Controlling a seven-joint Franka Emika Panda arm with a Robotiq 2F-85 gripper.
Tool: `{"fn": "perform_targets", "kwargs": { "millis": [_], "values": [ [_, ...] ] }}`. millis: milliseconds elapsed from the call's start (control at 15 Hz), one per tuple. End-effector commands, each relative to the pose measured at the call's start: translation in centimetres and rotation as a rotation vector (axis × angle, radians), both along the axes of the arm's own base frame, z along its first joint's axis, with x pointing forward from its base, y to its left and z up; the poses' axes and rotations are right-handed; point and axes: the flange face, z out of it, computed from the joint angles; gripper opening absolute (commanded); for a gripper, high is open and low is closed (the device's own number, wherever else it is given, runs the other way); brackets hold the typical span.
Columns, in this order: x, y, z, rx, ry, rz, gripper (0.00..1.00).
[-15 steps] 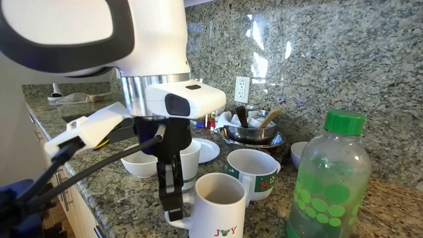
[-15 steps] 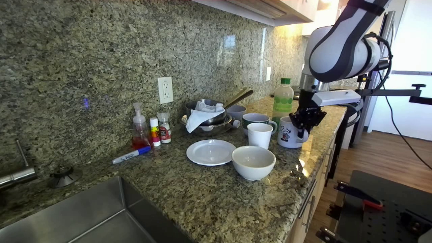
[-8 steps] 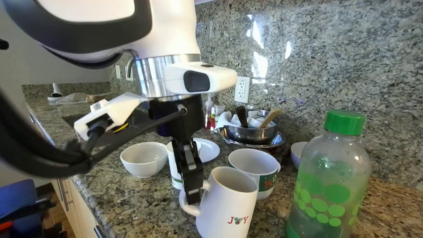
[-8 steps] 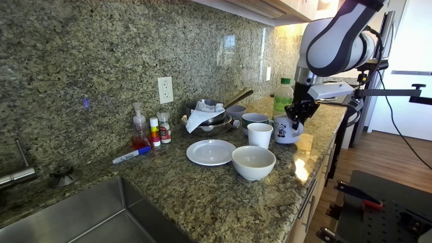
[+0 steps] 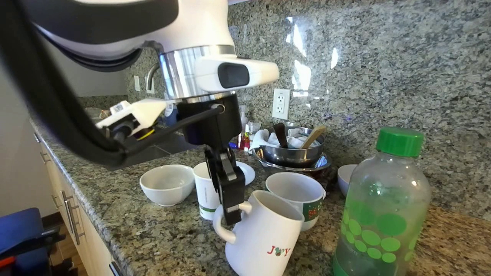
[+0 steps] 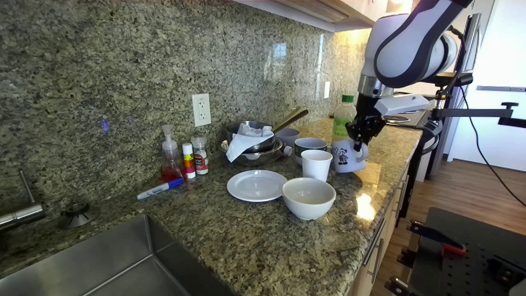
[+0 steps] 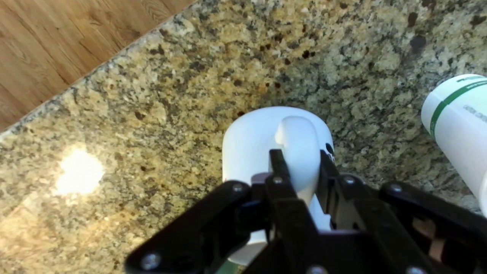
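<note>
My gripper [image 7: 300, 156] is shut on the handle of a white mug [image 5: 264, 235], one finger on each side of it. The mug carries the word JOY in an exterior view and a cartoon figure in an exterior view [image 6: 343, 158]. It hangs tilted, its rim leaning away from the gripper; whether its base touches the counter I cannot tell. Close behind it stands a green-and-white mug [image 5: 295, 188]. A white paper cup [image 5: 207, 191] with a green stripe is beside the gripper, and in the wrist view this cup [image 7: 464, 125] lies to the right.
A green-capped bottle [image 5: 383, 214] stands near the mug. A white bowl [image 6: 308, 199], a plate [image 6: 257, 185] and metal bowls [image 5: 291, 155] with a cloth and utensils are on the granite counter [image 6: 246, 246]. The sink [image 6: 102, 263] and the counter's front edge lie beyond.
My gripper has risen and shifted toward the backsplash with the mug's handle in it. The mug has moved along and gone from upright to tilted. The other objects have stayed put.
</note>
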Motion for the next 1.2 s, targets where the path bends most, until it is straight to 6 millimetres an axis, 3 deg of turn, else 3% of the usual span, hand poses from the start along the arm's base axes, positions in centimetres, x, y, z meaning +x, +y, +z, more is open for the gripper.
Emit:
{"fn": "perform_targets", "kwargs": {
  "millis": [0, 1133],
  "values": [
    [-0.2, 0.1, 1.1, -0.008, -0.001, -0.010, 0.09],
    [-1.9, 2.3, -3.4, 0.032, 0.041, 0.023, 0.09]
  ]
}}
